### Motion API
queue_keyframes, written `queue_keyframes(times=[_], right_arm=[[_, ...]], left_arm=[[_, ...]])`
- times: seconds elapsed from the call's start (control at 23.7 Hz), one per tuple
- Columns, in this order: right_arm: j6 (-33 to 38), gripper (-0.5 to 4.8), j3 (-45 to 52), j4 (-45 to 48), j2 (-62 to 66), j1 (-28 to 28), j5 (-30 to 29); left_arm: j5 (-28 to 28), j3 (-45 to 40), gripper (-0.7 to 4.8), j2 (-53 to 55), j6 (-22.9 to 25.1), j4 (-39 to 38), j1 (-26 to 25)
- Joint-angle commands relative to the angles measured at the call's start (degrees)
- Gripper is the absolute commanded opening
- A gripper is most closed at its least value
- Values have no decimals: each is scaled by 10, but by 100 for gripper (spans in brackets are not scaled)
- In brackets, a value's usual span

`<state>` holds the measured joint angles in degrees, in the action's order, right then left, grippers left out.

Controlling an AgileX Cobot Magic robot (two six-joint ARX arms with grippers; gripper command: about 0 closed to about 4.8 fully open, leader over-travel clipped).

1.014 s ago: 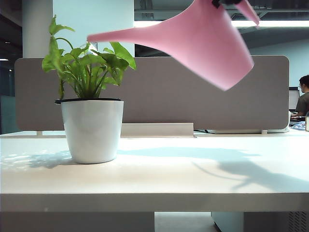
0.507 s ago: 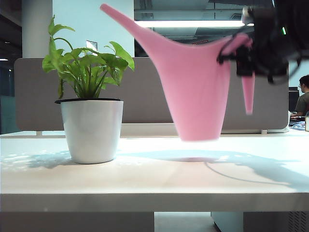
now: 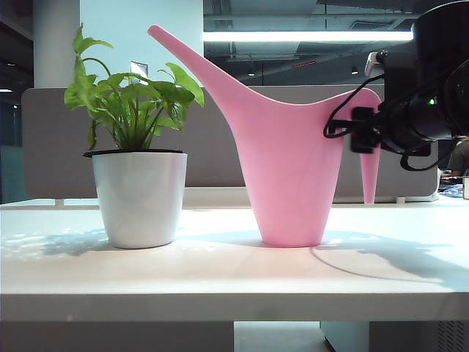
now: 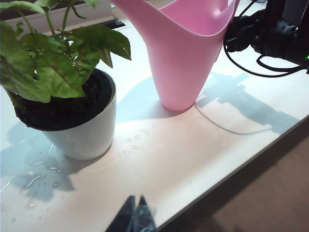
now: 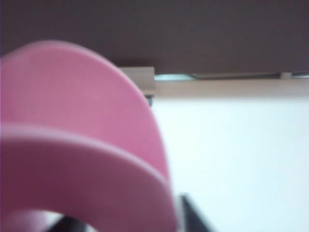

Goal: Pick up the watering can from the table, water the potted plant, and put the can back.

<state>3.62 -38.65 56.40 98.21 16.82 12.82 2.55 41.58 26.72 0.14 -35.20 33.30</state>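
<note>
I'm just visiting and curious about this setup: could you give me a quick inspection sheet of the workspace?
Surface: white table, water droplets near the pot.
Job's things: pink watering can upright on the table, right of the potted plant, apart from it.
Clutter: nothing seen.
End effectors: right end effector at the can's handle, grip unclear; left end effector shut, empty, near the table's front edge.
Cables: black cables looped on the right arm.
Surroundings: grey partition behind; a person far right.
</note>
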Motion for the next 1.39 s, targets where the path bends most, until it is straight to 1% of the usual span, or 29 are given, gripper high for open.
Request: queue_keyframes(times=[0.04,0.08,0.17,0.21,0.25,0.42,0.46,0.51,0.55,0.63,0.68,0.72,0.84,0.89,1.01,1.18,1.27,1.39], right_arm=[[2,393,-5,7,-15,0,-1],[2,412,-4,-14,-24,0,-1],[2,412,-3,-94,-61,0,-1],[2,412,-3,-151,-89,0,-1],[2,412,1,-178,-106,0,-1],[2,408,51,-212,-202,0,-1],[2,339,71,-245,-243,0,-1],[2,280,80,-264,-264,0,-2],[2,156,97,-300,-305,1,-14],[2,48,120,-362,-378,1,-19],[2,14,131,-378,-407,1,-24],[3,-6,151,-396,-454,1,-29],[11,-6,201,-407,-564,1,-29],[12,-6,223,-416,-620,1,-29],[12,-6,257,-454,-733,1,-29],[23,-6,288,-635,-946,1,-24],[24,-6,295,-667,-984,0,-25],[26,-6,305,-669,-979,2,-30]], left_arm=[[1,2,3,0,-2,5,0],[1,2,3,0,-2,6,0],[0,2,3,0,-2,6,0],[1,2,3,0,-2,6,0],[1,2,3,0,-2,5,0],[1,2,3,0,-2,5,0],[1,2,3,0,-2,5,0],[0,2,3,0,-2,6,0],[0,2,3,0,-2,5,0],[1,2,3,0,-2,5,0],[1,2,3,0,-2,5,0],[1,2,3,0,-2,5,0],[1,2,3,0,-2,5,0],[1,2,3,0,-2,5,0],[1,2,3,0,-2,5,0],[0,2,3,0,-2,6,0],[1,2,3,0,-2,6,0],[2,2,3,-2,-2,1,0]])
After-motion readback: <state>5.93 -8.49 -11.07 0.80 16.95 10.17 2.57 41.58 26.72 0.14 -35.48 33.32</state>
